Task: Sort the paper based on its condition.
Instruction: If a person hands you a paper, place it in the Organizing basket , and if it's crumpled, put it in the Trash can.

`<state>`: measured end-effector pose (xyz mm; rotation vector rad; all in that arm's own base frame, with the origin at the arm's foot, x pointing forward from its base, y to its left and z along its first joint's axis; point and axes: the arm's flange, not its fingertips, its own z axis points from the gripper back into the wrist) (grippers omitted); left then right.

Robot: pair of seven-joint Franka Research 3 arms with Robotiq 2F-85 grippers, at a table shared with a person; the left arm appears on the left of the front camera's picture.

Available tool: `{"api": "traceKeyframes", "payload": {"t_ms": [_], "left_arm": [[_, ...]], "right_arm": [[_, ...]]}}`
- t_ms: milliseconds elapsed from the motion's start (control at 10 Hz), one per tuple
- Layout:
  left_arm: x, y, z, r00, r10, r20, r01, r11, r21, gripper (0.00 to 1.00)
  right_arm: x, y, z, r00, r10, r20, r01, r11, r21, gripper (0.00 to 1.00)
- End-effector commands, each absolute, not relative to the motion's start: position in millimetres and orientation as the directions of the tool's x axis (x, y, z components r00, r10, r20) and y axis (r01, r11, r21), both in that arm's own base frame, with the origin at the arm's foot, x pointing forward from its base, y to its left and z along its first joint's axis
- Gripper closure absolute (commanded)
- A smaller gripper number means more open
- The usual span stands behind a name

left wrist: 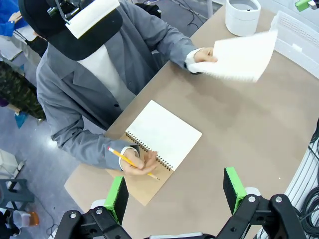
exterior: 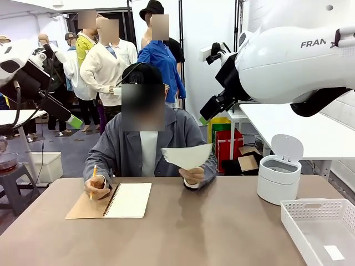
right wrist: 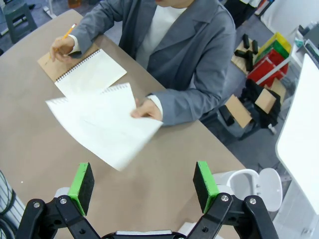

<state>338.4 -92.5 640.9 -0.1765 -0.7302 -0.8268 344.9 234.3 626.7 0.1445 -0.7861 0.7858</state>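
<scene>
Spiral-bound notebook lying open on the brown table, yellow pencil standing tilted over its tan cover, white bin sitting with lid raised, white slotted basket resting near it.

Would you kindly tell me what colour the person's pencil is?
The pencil is yellow, clearest in the left wrist view.
</scene>
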Motion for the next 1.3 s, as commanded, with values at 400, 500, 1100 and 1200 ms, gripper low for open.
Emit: {"api": "traceKeyframes", "payload": {"t_ms": [400,500,1100,1200], "left_arm": [[337.8,-93.0,640.5,0.458,-0.605,0.652,0.727,0.677,0.117,0.0],[337.8,-93.0,640.5,0.458,-0.605,0.652,0.727,0.677,0.117,0.0],[337.8,-93.0,640.5,0.458,-0.605,0.652,0.727,0.677,0.117,0.0],[337.8,-93.0,640.5,0.458,-0.605,0.652,0.727,0.677,0.117,0.0]], "right_arm": [[345.0,234.1,626.5,0.445,0.58,0.682,-0.682,0.713,-0.161,0.0],[344.9,234.3,626.7,0.444,0.58,0.683,-0.682,0.713,-0.162,0.0],[408.2,198.8,614.3,0.847,0.201,0.492,-0.407,0.84,0.358,0.0],[416.8,191.7,604.5,0.882,0.181,0.435,-0.371,0.835,0.407,0.0]]}}
